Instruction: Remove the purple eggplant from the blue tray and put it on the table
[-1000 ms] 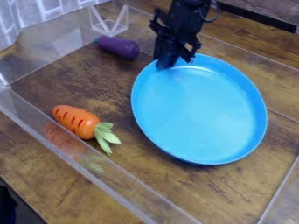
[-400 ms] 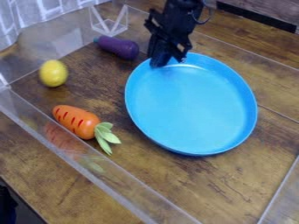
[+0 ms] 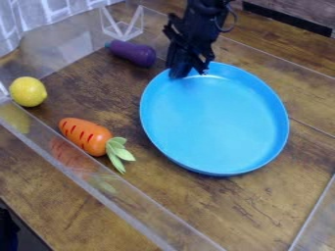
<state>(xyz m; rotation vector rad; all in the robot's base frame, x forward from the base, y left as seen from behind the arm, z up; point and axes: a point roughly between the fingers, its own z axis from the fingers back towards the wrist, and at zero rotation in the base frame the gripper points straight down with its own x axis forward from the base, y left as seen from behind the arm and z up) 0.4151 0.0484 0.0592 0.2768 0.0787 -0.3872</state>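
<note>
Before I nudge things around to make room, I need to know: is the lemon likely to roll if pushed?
Probably yes: the yellow lemon looks rounded all over, with no flat side visible. It may not get far toward the clear acrylic wall, which appears close enough to stop it.

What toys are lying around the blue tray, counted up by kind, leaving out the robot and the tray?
Eggplant: 1, purple
Carrot: 1, orange with green leaves
Lemon: 1, yellow
Total: 3
</note>
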